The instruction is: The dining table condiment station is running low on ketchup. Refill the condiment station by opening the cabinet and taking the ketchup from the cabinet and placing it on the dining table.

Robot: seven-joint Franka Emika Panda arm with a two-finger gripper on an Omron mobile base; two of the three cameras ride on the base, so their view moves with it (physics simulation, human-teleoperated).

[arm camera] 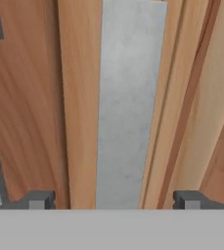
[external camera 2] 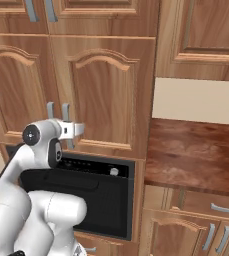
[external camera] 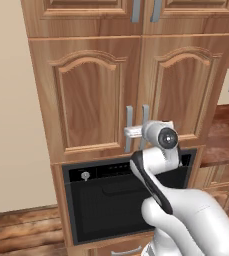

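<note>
The mid-brown wood cabinet [external camera: 111,95] with two tall arched raised-panel doors stands straight ahead of the arm, above a black built-in oven [external camera: 121,200] with a dark glass front and a small round knob. Both doors are shut, their edges meeting in a narrow seam at the middle. Each panel has a raised arched moulding at the top and a plain flat field below, with visible vertical grain. Two grey vertical bar handles sit low on the doors on either side of the seam: the left handle [external camera: 129,131] and the right handle [external camera: 145,118].

The white two-finger gripper [external camera: 131,132] reaches out level from the wrist to the handles, at the height of their lower half. In the hand view a grey bar [arm camera: 128,102] runs up the middle of the picture between the two dark fingertips [arm camera: 37,200], which stand well apart on either side of it, so the jaws are spread wide and not pressed on the bar. Wood of the door lies on both sides of the bar there.

To the right, a reddish-brown wood counter [external camera 2: 196,155] sits lower than the doors, with smaller panel cabinets [external camera 2: 201,35] below it.
</note>
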